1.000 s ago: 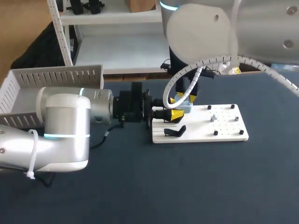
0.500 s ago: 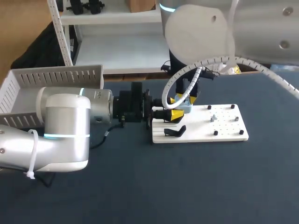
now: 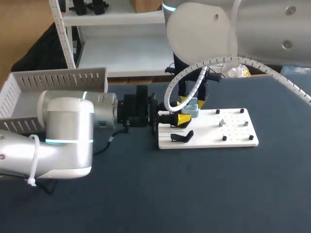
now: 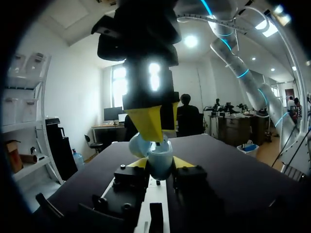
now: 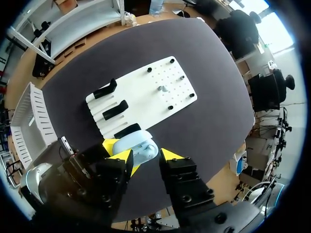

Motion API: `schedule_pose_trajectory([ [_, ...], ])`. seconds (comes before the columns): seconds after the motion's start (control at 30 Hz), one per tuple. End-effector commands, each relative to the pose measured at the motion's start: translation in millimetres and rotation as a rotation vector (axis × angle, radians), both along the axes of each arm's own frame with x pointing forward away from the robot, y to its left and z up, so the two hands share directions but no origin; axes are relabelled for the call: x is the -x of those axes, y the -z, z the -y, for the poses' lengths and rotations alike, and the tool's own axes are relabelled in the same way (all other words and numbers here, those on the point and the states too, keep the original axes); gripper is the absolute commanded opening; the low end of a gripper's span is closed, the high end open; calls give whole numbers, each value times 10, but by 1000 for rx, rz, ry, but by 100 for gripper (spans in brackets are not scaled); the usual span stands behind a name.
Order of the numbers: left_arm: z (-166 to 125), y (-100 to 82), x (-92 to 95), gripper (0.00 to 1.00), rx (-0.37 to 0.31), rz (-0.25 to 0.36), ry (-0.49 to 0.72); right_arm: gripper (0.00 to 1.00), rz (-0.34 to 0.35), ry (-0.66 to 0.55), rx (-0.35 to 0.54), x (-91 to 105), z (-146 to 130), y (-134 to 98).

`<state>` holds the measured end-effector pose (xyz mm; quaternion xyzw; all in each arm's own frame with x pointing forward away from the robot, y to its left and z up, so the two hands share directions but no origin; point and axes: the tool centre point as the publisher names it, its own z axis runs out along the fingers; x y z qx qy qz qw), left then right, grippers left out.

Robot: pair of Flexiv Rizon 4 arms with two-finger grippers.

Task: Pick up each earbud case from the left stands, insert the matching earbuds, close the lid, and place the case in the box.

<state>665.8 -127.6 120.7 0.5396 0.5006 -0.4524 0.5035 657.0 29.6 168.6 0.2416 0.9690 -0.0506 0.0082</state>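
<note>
Earbud case (image 3: 193, 108), pale blue, is pinched between the yellow tips of the left hand (image 3: 183, 119) over the white board's (image 3: 233, 133) left end. Right hand (image 3: 191, 101) hangs directly above it; its grip is opening.

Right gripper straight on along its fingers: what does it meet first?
The right gripper would likely meet the light blue case first, just ahead of its tips; the gap is unclear.
</note>
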Motion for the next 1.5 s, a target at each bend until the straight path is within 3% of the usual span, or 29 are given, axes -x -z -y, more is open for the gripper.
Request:
schedule_pose_trajectory([
  [0.03, 5, 9, 3, 0, 4, 2, -3, 36, 27, 2, -11, 103, 57, -91],
  [0.33, 5, 9, 3, 0, 4, 2, -3, 30, 156, -45, -142, 288, 416, -372],
  [0.5, 5, 9, 3, 0, 4, 2, -3, 36, 264, -56, -235, 185, 736, -416],
  [0.7, 5, 9, 3, 0, 4, 2, -3, 38, 383, -118, -264, -16, 1004, -415],
  [1.07, 5, 9, 3, 0, 4, 2, -3, 44, 363, -164, -349, -337, 1271, -15],
  [1.5, 5, 9, 3, 0, 4, 2, -3, 48, 250, -198, -381, -391, 1198, 635],
])
